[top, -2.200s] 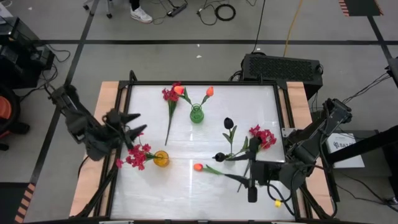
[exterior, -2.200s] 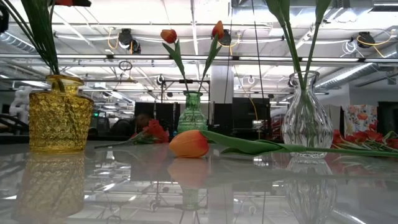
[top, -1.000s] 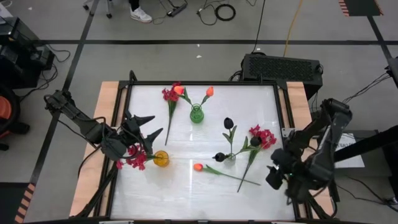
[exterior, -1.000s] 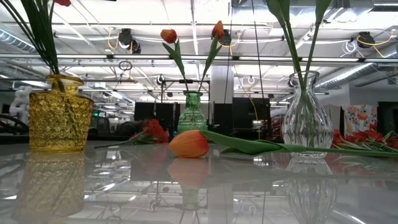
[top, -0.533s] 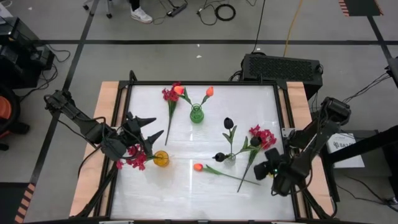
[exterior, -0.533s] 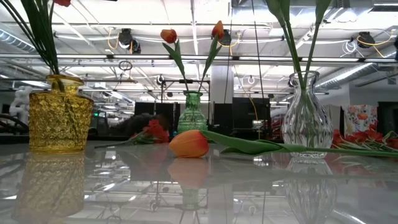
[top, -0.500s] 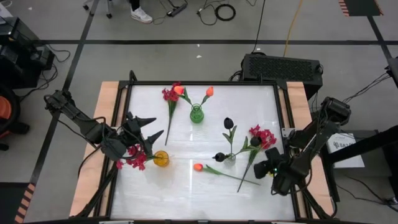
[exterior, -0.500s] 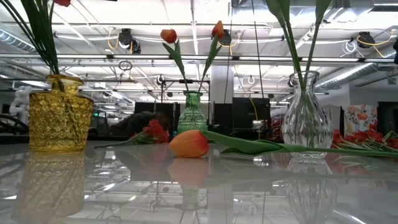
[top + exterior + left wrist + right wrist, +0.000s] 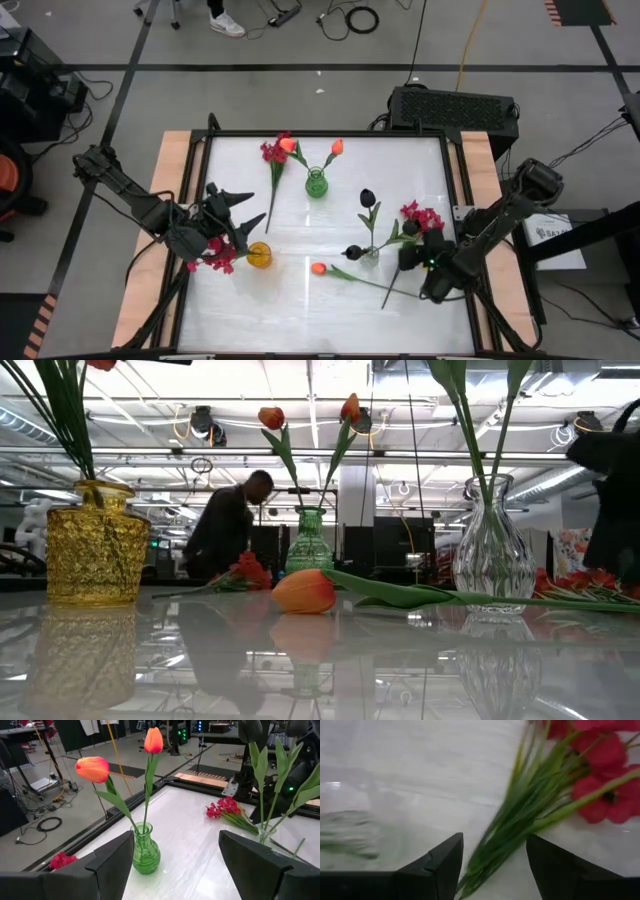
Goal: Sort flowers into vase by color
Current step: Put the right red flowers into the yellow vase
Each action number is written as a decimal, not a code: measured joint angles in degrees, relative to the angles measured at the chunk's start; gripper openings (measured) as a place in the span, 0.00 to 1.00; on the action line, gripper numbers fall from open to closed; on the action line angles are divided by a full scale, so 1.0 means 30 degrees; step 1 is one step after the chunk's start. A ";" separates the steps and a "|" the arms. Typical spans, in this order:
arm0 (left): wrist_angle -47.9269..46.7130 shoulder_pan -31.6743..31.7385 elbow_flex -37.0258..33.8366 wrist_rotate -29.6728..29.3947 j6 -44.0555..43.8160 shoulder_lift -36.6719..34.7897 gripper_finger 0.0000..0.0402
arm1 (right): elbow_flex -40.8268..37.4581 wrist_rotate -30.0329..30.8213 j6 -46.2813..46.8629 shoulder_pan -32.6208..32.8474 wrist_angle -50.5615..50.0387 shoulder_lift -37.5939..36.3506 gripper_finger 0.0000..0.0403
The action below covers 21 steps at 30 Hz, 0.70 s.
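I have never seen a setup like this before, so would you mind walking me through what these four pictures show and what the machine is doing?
It is a robot with two dark arms at a white table, each ending in a two-finger gripper. One camera looks straight down, one sits at tabletop height, and one rides on each wrist.

On the table stand three vases: a yellow vase with a crimson-pink spray, a green vase with two orange tulips, and a clear vase with black blooms. Loose flowers lie flat: one orange tulip, one crimson spray at the far edge, and another crimson spray on the right.

The left gripper is open and empty above the yellow vase. The right gripper is open, its fingers either side of the right spray's green stems, not yet closed. A person is in the room behind.
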 joint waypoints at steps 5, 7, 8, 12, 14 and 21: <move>0.0004 0.0000 0.0000 0.0087 0.0035 0.0018 0.73 | 0.0000 -0.1877 -0.1015 -0.1423 -0.0117 0.1008 0.52; 0.0004 0.0000 0.0000 0.0087 0.0107 0.0018 0.73 | 0.0000 -0.2214 -0.1525 -0.1898 -0.0050 0.1361 0.52; 0.0004 0.0000 0.0000 0.0087 0.0109 0.0018 0.73 | 0.0000 -0.2370 -0.1790 -0.2089 -0.0048 0.1488 0.52; -0.0004 0.0000 0.0000 0.0087 0.0131 0.0018 0.73 | 0.0000 -0.3054 -0.2844 -0.2707 -0.0767 0.1606 0.52; 0.0003 0.0000 0.0000 0.0087 0.0200 0.0018 0.73 | 0.0000 -0.3200 -0.2899 -0.2910 -0.1385 0.1523 0.50; 0.0022 0.0000 0.0000 0.0087 0.0771 0.0011 0.73 | 0.0000 -0.3402 -0.3105 -0.3471 -0.1550 0.1699 0.34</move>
